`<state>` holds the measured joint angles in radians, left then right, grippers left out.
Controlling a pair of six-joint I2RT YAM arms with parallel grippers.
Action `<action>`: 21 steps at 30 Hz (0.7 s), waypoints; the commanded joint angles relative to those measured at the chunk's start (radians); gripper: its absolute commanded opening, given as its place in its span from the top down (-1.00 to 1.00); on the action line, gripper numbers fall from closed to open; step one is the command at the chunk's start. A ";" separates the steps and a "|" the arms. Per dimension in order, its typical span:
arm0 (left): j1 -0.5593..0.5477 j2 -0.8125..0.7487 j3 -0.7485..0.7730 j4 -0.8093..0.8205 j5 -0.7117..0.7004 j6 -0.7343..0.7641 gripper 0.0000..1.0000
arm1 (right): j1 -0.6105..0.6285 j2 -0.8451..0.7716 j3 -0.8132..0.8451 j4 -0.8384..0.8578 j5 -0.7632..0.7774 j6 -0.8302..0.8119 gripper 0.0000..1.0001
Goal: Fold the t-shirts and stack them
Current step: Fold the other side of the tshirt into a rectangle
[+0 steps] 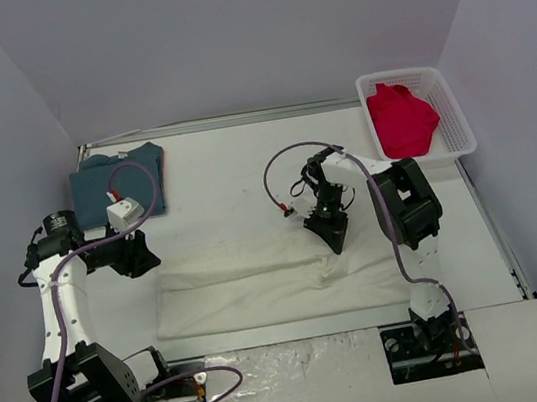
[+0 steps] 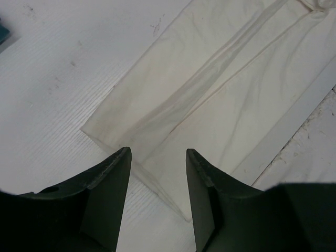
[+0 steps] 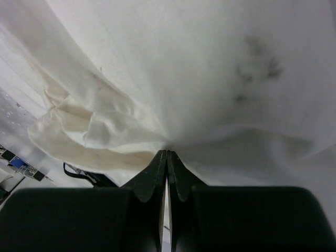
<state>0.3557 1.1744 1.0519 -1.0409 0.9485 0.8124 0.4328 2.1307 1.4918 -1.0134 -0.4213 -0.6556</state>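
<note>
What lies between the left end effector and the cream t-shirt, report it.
Nothing. In the left wrist view the open left end effector points straight at a corner of the cream t-shirt, with only bare white table beside it.

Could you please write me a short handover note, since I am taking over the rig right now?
Left gripper: open and empty, over the left end of the cream shirt.
Right gripper: shut on a fold of the cream shirt, toward its right end.
Cream shirt: a long strip lying between the arms.
Teal shirt: looks folded, far left.
Red shirt: bunched in the basket, far right.
Done: teal folded, cream partly folded.
Left: finish the cream, fold the red, stack all three.
</note>
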 commanded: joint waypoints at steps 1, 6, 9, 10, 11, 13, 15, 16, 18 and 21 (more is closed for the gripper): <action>0.006 -0.022 0.003 0.005 0.026 0.001 0.10 | -0.009 -0.129 -0.033 -0.057 0.035 0.010 1.00; 0.006 -0.025 0.007 -0.007 0.032 0.011 0.10 | -0.020 -0.184 -0.074 -0.076 0.044 0.010 1.00; 0.006 -0.033 0.007 -0.013 0.035 0.018 0.10 | -0.020 -0.212 -0.108 -0.090 0.046 0.007 1.00; 0.006 -0.038 0.005 -0.016 0.035 0.018 0.10 | -0.020 -0.224 -0.119 -0.094 0.047 0.008 1.00; 0.006 -0.041 0.005 -0.016 0.035 0.021 0.10 | -0.022 -0.230 -0.139 -0.096 0.049 0.007 1.00; 0.006 -0.044 0.003 -0.018 0.033 0.025 0.10 | -0.022 -0.241 -0.156 -0.094 0.050 0.005 1.00; 0.006 -0.051 0.002 -0.019 0.036 0.028 0.10 | -0.022 -0.245 -0.166 -0.083 0.058 0.011 1.00; 0.006 -0.061 0.000 -0.018 0.036 0.028 0.10 | -0.025 -0.244 -0.165 -0.080 0.058 0.013 0.96; 0.006 -0.067 -0.004 -0.016 0.036 0.025 0.10 | -0.035 -0.236 -0.148 -0.070 0.061 0.016 0.67; 0.006 -0.079 -0.007 -0.010 0.032 0.021 0.10 | -0.071 -0.219 -0.105 -0.063 0.073 0.016 0.59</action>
<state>0.3557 1.1252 1.0489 -1.0420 0.9497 0.8169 0.3985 1.9350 1.3365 -1.0359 -0.3771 -0.6464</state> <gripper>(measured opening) 0.448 0.198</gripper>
